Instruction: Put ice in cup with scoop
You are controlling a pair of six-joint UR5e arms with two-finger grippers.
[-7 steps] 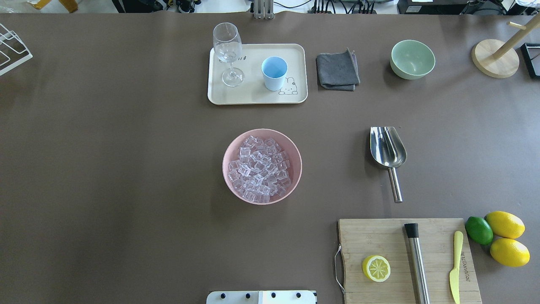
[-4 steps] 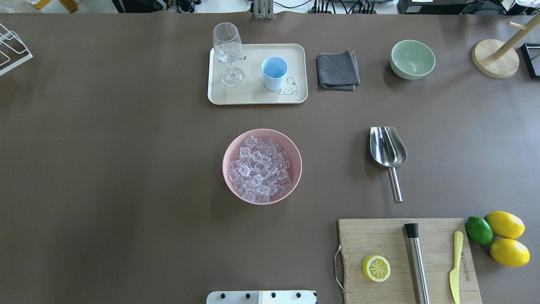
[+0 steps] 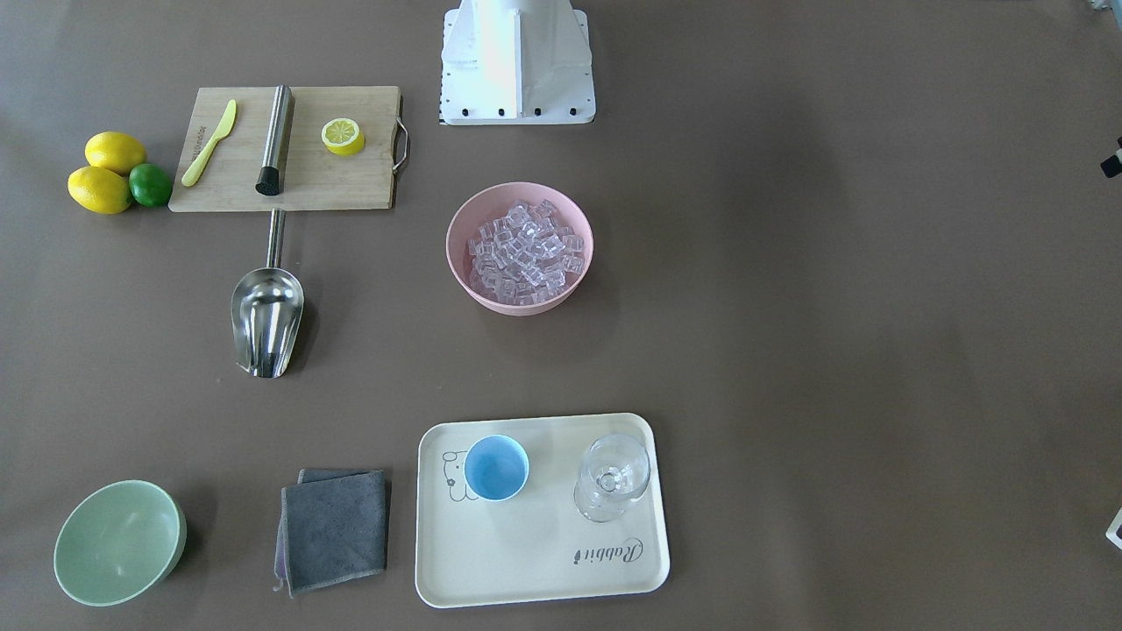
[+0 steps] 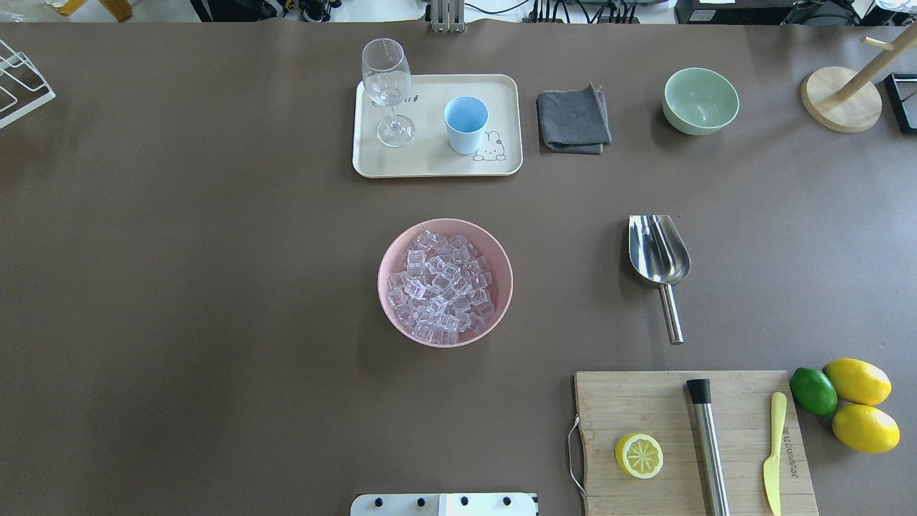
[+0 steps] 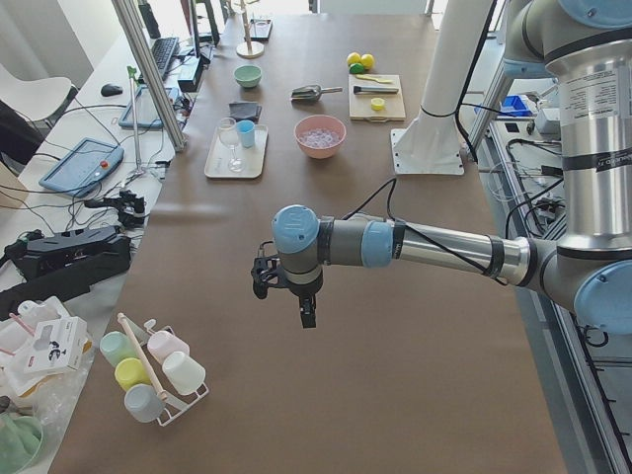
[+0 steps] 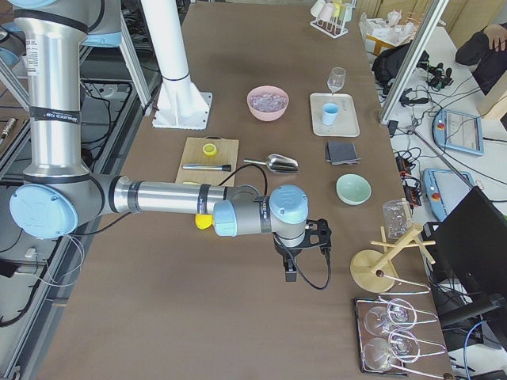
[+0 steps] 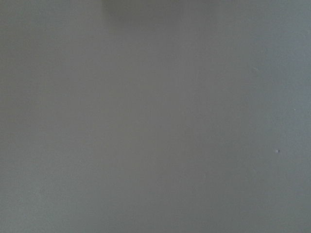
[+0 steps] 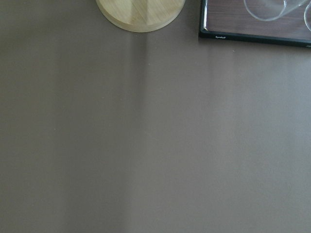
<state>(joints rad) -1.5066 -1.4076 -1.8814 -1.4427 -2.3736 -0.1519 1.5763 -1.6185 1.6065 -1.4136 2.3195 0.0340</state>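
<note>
The ice (image 4: 440,287) fills a pink bowl (image 4: 382,283) at the table's middle. The light-blue cup (image 4: 466,123) stands upright and empty on a cream tray (image 4: 430,163) at the far side. The steel scoop (image 4: 658,251) lies flat on the table right of the bowl, its handle toward the robot. Both grippers are outside the overhead and front views. My left gripper (image 5: 301,316) hangs over bare table far off to the left, and my right gripper (image 6: 291,273) far off to the right near a wooden stand. I cannot tell whether either is open or shut.
A wine glass (image 4: 387,89) shares the tray. A grey cloth (image 4: 573,118) and a pale green bowl (image 4: 700,100) lie to its right. A cutting board (image 4: 645,408) holds a lemon half, a steel cylinder (image 4: 708,444) and a yellow knife. Lemons and a lime (image 4: 813,390) sit beside it.
</note>
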